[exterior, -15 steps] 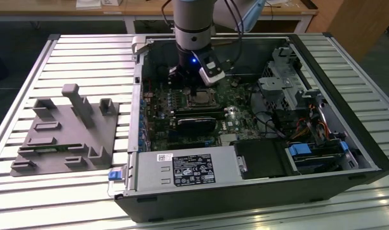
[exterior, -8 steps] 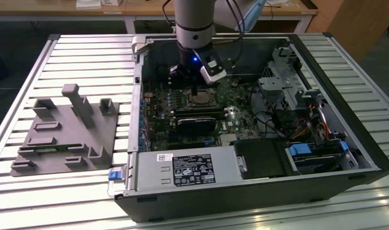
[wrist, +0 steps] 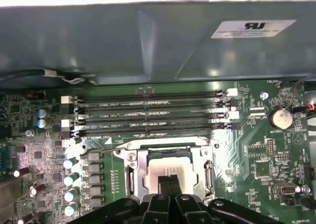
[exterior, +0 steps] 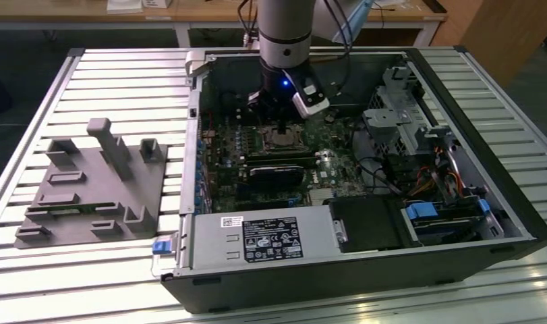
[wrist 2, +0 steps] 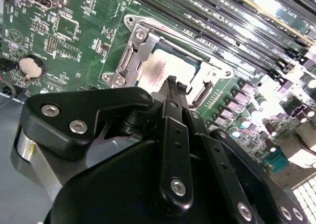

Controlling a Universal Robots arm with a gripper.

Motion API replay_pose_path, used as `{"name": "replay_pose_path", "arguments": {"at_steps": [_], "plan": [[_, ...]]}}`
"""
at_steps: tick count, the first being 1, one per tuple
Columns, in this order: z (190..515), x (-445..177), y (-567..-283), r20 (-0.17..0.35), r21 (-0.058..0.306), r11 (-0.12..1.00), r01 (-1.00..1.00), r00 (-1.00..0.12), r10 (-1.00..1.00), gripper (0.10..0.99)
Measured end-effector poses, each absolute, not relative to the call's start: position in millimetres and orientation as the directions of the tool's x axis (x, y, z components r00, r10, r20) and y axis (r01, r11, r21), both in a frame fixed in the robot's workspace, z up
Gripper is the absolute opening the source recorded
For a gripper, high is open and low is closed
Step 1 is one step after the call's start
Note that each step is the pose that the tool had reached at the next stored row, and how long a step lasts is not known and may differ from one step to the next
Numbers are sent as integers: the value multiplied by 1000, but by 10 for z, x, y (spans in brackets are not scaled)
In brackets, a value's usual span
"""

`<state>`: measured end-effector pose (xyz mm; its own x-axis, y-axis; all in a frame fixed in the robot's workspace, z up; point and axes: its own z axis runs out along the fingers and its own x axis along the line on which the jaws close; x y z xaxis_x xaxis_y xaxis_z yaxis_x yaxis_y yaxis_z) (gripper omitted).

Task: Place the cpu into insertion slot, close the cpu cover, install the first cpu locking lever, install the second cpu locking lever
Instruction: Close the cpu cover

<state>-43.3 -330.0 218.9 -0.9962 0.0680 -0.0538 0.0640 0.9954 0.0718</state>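
In the exterior view the tool (exterior: 280,127) is hovering over the cpu (exterior: 283,140), which is sitting in the insertion slot (exterior: 266,140) at its six o'clock. In both wrist views its fingers (wrist: 165,183) are pressing together, empty, tips over the cpu inside the cpu cover (wrist 2: 133,51) window, seemingly for pushing, not gripping.

A slatted metal table (exterior: 120,74) is catching bright light along its front slats, while behind the table a wooden bench (exterior: 210,13) is standing on white legs (exterior: 181,34) over dark floor (exterior: 21,61) and a wooden panel (exterior: 498,34) is rising beyond one far corner.
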Motion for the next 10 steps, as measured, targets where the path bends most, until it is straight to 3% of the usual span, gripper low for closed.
{"name": "replay_pose_path", "arguments": {"at_steps": [10], "plan": [[2283,-433,-3300,-54,72,995,64,-996,68,106]]}}
